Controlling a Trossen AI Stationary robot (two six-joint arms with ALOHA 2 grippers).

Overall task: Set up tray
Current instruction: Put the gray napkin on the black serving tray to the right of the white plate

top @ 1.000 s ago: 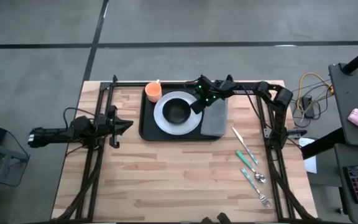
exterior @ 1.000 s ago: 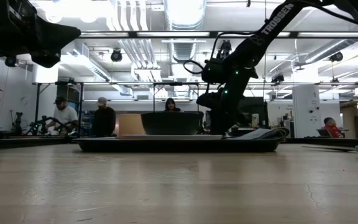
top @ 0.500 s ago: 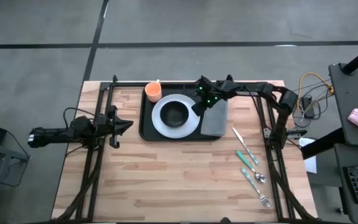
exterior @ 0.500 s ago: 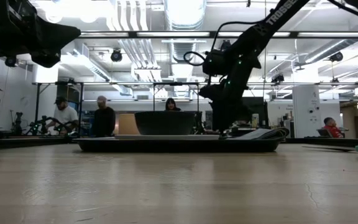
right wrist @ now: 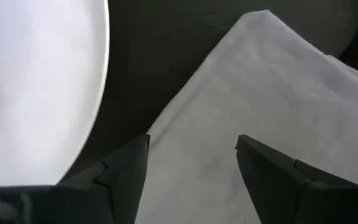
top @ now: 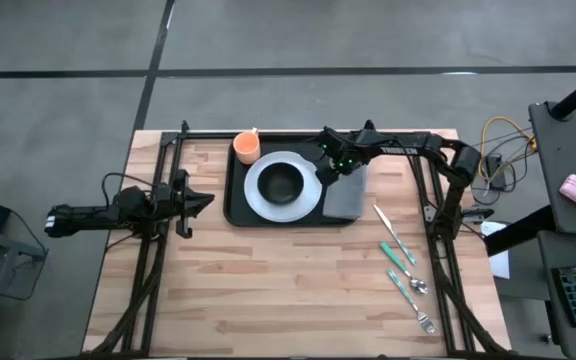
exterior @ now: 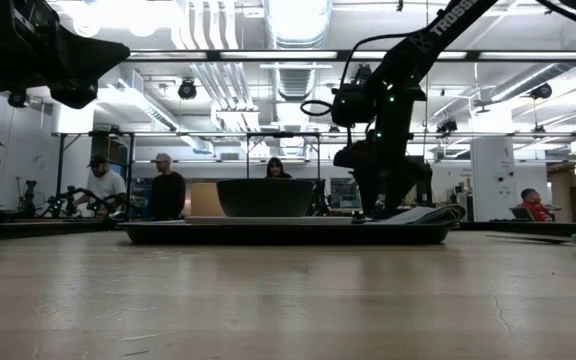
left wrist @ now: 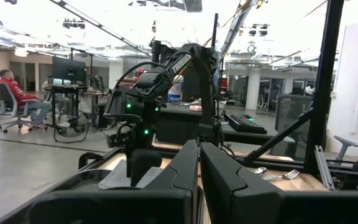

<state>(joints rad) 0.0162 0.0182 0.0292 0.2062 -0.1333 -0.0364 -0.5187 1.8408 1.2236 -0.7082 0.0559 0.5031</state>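
Note:
The black tray point(top: 236, 205) lies at the table's far middle. On it rest a white plate point(top: 258, 190) carrying a dark bowl point(top: 284, 180), an orange cup point(top: 246, 148) at the far left corner, and a folded grey napkin point(top: 348, 195) on the right. My right gripper point(top: 330, 170) hovers open over the napkin's far left corner point(right wrist: 229, 74), between napkin and plate point(right wrist: 36, 81), with nothing between its fingers. My left gripper point(top: 204, 201) waits shut at the table's left, clear of the tray.
A knife point(top: 392, 234), a spoon point(top: 408, 283) and a fork point(top: 424, 320) lie on the bare wood right of the tray. Dark arm frames stand along both table sides. People show in the room beyond the far edge.
The plate with its bowl has slid a little toward the table's left on the tray. My right gripper has then opened, left the plate's right rim, and gone toward the table's right, over the napkin's corner.

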